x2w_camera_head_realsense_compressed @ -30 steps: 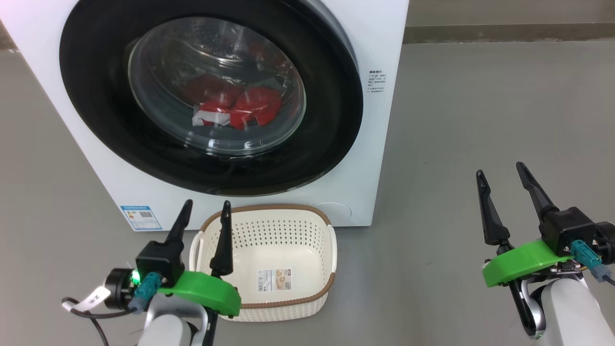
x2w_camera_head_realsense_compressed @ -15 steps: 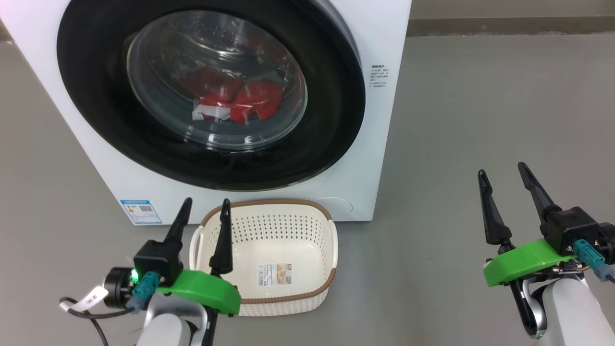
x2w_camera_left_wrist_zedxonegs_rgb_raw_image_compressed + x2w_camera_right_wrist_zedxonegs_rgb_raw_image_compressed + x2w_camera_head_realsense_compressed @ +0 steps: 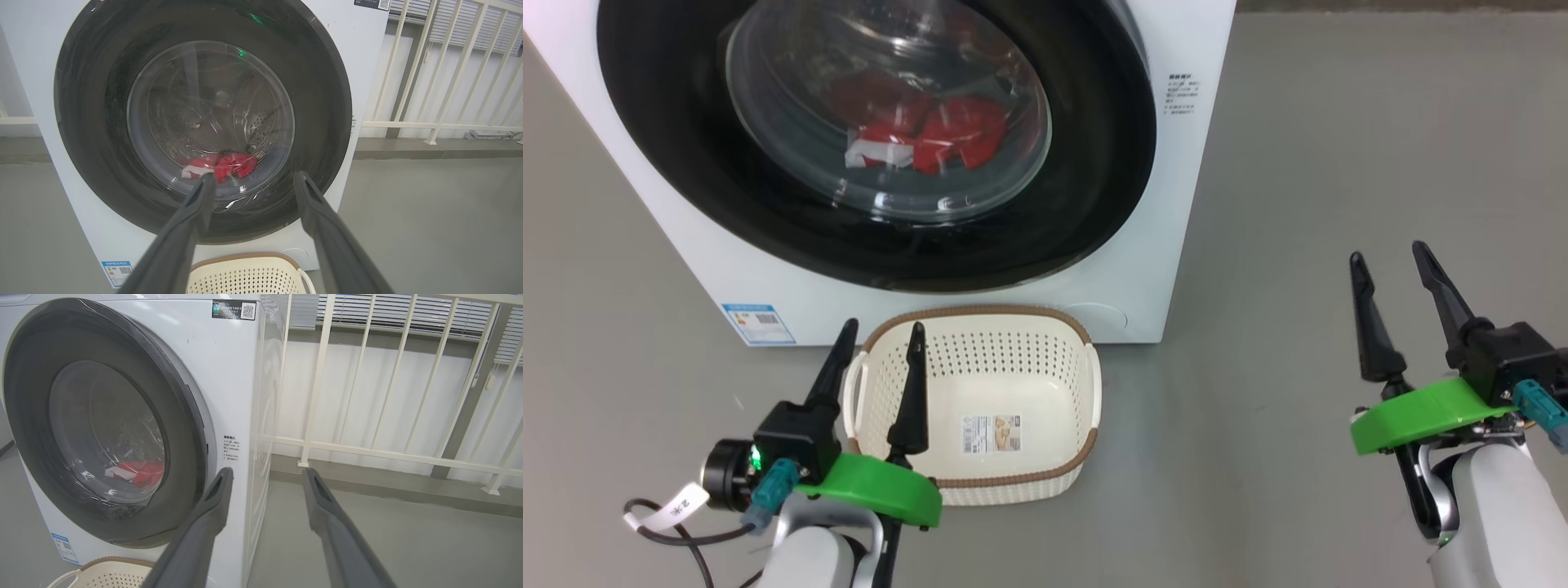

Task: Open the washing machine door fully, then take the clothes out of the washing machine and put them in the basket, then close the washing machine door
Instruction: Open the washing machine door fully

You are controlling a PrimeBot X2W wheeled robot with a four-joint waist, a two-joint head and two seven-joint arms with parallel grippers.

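Left gripper (image 3: 883, 325) fingers wide apart, empty (near the basket (image 3: 980, 312)); right gripper (image 3: 1387, 251) parted too, touching nothing.

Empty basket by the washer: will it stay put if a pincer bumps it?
Probably not. The basket is perforated plastic and empty, so likely light. It sits on smooth grey floor, so a nudge would likely slide it. Its wide, low shape makes tipping unlikely.

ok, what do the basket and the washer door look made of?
Basket: looks like moulded cream plastic, matte, evenly punched holes; brown rim imitates weave. Washing machine door: glossy black rim, probably plastic, mirroring light; clear centre bowl, likely glass, with glints and the red clothes visible through it.
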